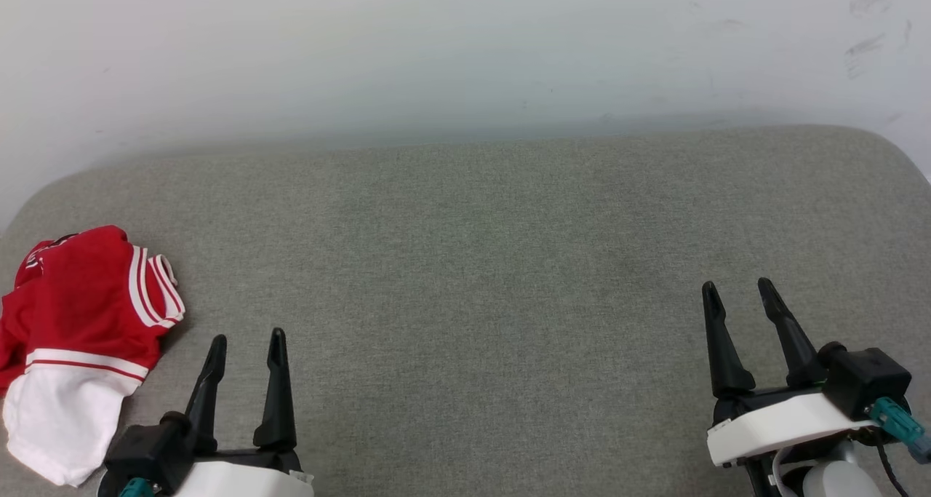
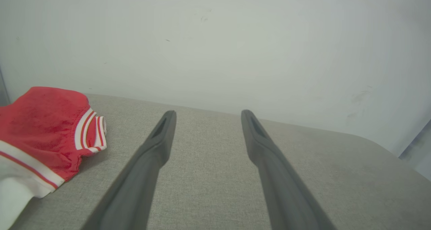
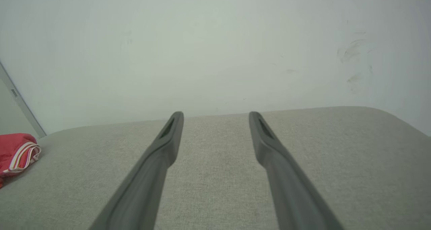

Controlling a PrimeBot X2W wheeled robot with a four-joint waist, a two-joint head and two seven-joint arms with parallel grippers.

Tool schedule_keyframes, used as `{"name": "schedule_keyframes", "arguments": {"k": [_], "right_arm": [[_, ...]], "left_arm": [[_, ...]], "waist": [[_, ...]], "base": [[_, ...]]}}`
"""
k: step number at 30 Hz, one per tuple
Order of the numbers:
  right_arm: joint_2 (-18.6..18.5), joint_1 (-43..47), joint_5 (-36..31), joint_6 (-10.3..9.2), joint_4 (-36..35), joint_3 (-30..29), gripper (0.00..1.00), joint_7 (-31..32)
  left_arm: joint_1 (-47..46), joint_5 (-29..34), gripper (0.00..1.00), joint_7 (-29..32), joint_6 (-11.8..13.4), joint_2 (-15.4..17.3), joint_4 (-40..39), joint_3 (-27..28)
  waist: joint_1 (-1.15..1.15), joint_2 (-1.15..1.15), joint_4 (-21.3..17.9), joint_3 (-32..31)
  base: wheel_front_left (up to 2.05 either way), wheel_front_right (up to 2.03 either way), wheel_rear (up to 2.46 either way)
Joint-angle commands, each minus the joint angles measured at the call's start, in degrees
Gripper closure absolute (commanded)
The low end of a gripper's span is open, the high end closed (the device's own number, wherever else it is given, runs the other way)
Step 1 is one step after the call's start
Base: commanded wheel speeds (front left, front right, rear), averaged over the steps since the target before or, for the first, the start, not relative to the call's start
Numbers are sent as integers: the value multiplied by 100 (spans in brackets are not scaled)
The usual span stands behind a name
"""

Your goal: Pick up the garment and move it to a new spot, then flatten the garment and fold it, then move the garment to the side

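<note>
Found the garment bunched in a loose heap at the left end of the grey padded bench, reaching toward the front edge. Saw its red body uppermost, a white-and-red striped trim band turned toward the bench's middle, and a white lower panel spread flat toward the front edge below a white band with a thin red line. Made out a dark speck at the heap's far tip, perhaps lettering, too small to read.

Spotted the left gripper at the front edge, just right of the heap and apart from it, with its fingers pointing toward the back edge. Read its jaws as spread wide, with bare bench fabric between them and nothing held. Confirmed the same in the left wrist view: the gap between the two dark fingers showed only grey weave, and the red cloth lay off to their left without touching.

Placed the right gripper near the front right corner, well apart from the garment, with its jaws likewise parted and empty. Caught only a red edge of the heap at the far left in the right wrist view.

Noted a pale, lightly scuffed wall along the back edge.
</note>
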Motion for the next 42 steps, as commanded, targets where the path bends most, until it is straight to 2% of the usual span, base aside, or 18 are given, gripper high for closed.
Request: {"name": "schedule_keyframes", "arguments": {"k": [1, 11, 20, 29, 42], "right_arm": [[-1, -26, -73, -2, -3, 12, 0, -44], [-1, -29, -541, -2, 12, 42, 0, -164], [0, 49, -508, -2, 78, 70, 0, -162], [0, 137, -446, -2, 137, 232, 0, -161], [0, 235, -211, -3, 204, 560, 0, -161]], "left_arm": [[55, 89, 0, -49, -40, -9, 3, -32], [60, 500, 0, -172, -95, -8, 201, -147], [41, 417, 0, -172, -67, -9, 210, -72], [154, 413, 0, -165, -12, -9, 178, -21], [269, 673, 0, -165, -125, -9, 151, 30]], "waist": [[0, 0, -1, -1], [0, 0, -5, -16], [0, 0, 232, -65], [0, 0, 791, -157], [0, 0, 1868, -240]], "base": [[0, 0, 0], [0, 0, 0], [0, 0, 0], [0, 0, 0], [0, 0, 0]]}}
